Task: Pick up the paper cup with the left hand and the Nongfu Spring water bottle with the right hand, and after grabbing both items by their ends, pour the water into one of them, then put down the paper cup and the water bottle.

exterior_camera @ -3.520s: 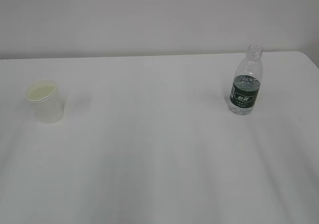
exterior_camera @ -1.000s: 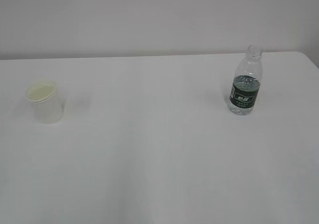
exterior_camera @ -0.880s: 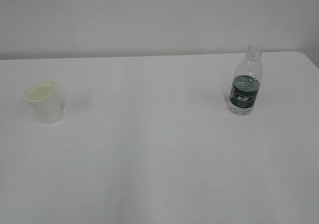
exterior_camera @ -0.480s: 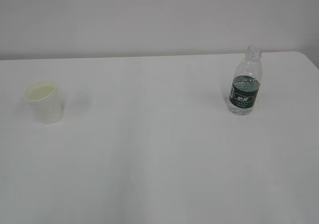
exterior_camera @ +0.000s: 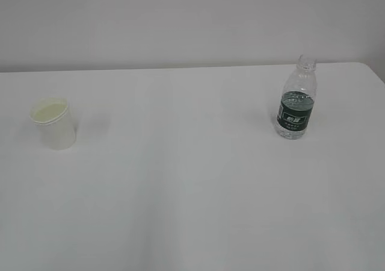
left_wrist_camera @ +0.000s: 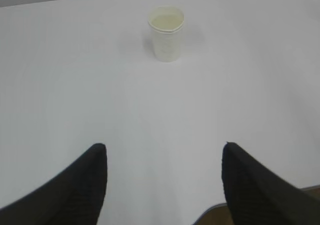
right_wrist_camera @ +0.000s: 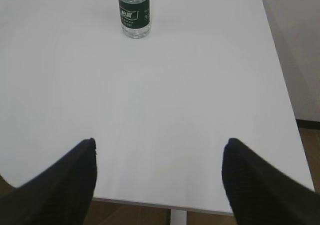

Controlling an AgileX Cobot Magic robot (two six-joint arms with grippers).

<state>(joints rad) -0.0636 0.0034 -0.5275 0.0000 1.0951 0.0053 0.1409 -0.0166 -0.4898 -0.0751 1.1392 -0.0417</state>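
Observation:
The white paper cup stands upright on the left of the white table; in the left wrist view the paper cup is far ahead of my left gripper, which is open and empty. The Nongfu Spring water bottle, capless with a dark green label, stands upright at the right. From the right wrist the bottle is far ahead and a little left of my open, empty right gripper. Clear water shows inside the bottle, about up to the label's top. Neither arm appears in the exterior view.
The white table stretches wide between cup and bottle. Its near edge lies just under my right gripper, with brown floor below. The table's right edge runs past the bottle. A pale wall stands behind.
The cup and the bottle stand where they did. No arm has entered the exterior view.

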